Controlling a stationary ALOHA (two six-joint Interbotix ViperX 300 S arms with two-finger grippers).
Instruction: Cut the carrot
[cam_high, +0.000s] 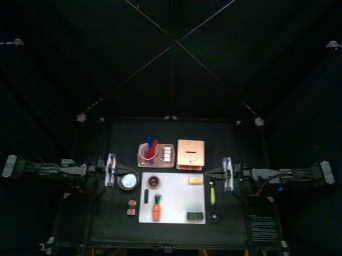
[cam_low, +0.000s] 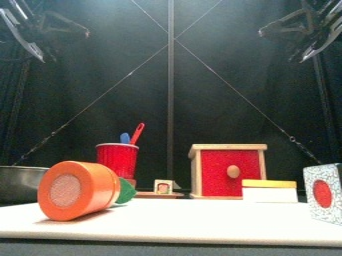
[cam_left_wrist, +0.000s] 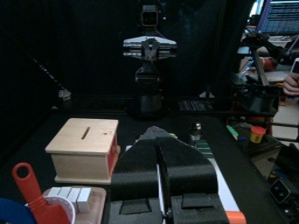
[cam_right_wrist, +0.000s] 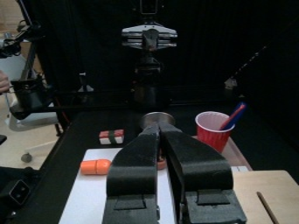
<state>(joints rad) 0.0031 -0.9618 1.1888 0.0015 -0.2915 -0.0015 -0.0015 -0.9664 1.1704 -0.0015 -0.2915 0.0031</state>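
The carrot (cam_high: 156, 209) lies on the white board (cam_high: 181, 203) at the table's front, orange with a green tip. In the front view its orange end (cam_low: 78, 190) stands near and large. In the right wrist view the carrot (cam_right_wrist: 98, 164) shows partly behind a jaw. My left gripper (cam_high: 116, 172) hovers shut at the table's left edge, its jaws pressed together (cam_left_wrist: 163, 142) with nothing in them. My right gripper (cam_high: 222, 172) hangs at the right edge, jaws together (cam_right_wrist: 158, 131) and empty. Both are apart from the carrot.
A round dark brown piece (cam_high: 154, 182) and a small yellow piece (cam_high: 197, 181) lie at the board's far end. Behind stand a red cup (cam_high: 147, 153) and a wooden box (cam_high: 191, 153). A bowl (cam_high: 128, 181) sits at the left.
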